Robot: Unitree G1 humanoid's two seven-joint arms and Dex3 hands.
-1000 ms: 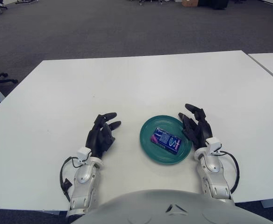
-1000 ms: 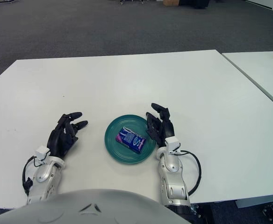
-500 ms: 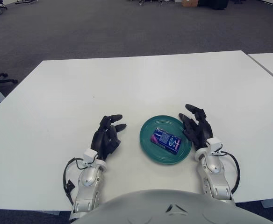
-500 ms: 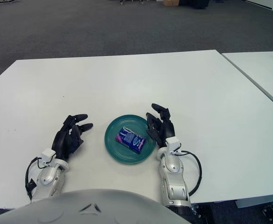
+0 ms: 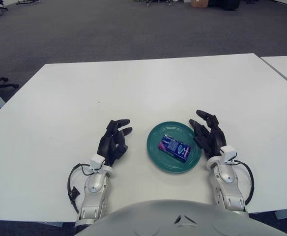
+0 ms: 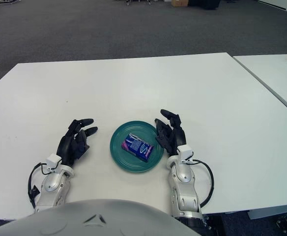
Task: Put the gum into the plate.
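Gum (image 5: 174, 147) lies flat inside the green plate (image 5: 155, 150) on the white desk (image 5: 143, 88), so the task looks complete. Over the past second the left hand (image 5: 115, 141) has drifted nearer the plate, fingers loosely spread and empty; the right hand (image 5: 208, 134) has barely shifted beside the plate's right rim, likewise relaxed. Count: one gum pack, one plate, two hands.

Left hand (image 5: 113, 143) nearer the plate (image 5: 156, 153).
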